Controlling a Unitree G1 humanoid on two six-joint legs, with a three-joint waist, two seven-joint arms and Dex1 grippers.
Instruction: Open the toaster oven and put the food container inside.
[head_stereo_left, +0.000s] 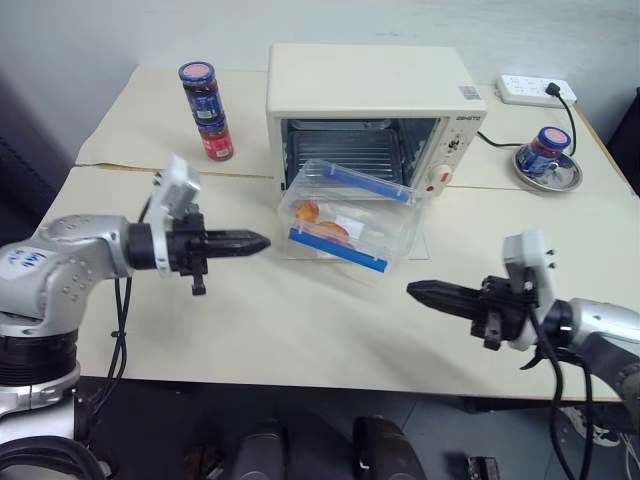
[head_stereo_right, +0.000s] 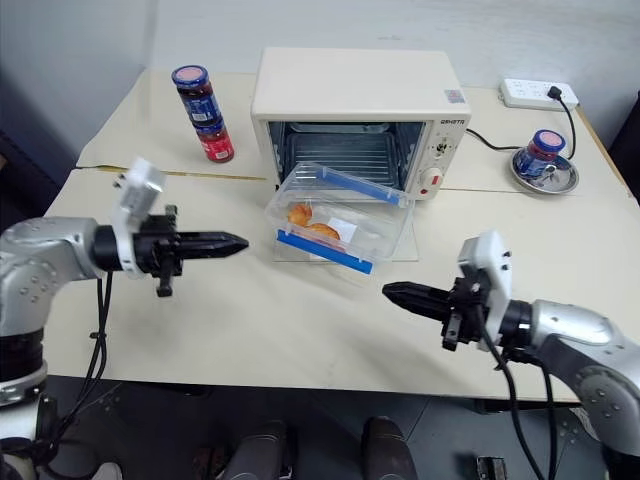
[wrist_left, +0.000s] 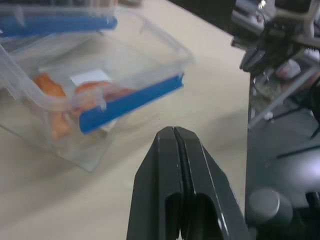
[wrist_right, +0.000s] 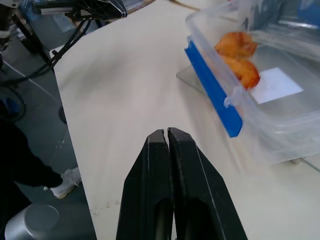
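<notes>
We see the left tool (head_stereo_left: 262, 241) clenched on nothing, right tool (head_stereo_left: 415, 290) likewise clenched empty, both over the tabletop (head_stereo_left: 300, 330). The food container (head_stereo_left: 348, 218) rests between and beyond their tips, tilted on the toaster oven (head_stereo_left: 370, 105)'s dropped door.

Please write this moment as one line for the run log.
toaster oven: door open | food container: resting on open door, not inside yet | left gripper: shut, empty | right gripper: shut, empty
</notes>
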